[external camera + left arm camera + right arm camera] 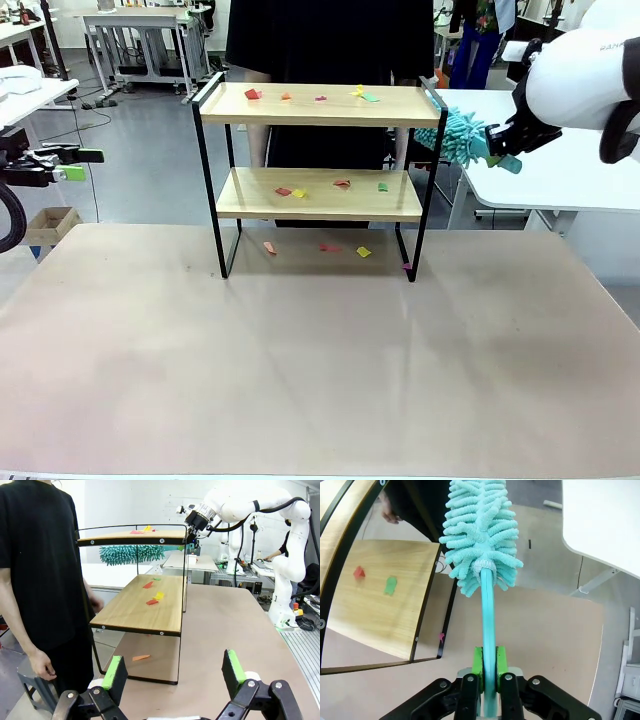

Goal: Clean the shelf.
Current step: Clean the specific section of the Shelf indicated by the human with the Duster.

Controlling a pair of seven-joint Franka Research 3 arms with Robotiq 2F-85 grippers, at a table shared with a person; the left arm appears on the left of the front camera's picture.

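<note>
Right gripper [488, 664]: was clamped shut on the handle of a fluffy teal duster [481, 535], whose head hung just beside the right end of the shelf [318, 105] near its top board. Left gripper [175, 672]: stood wide open and empty, held well above table height off the table's left side. The shelf stood upright toward the far middle of the table [320, 350], with coloured paper scraps [300, 192] on both boards and underneath, and a person [330, 40] in black stood behind it.

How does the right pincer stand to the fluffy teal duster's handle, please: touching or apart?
Touching: the right wrist view shows the right pincer clamped around the teal handle.
</note>
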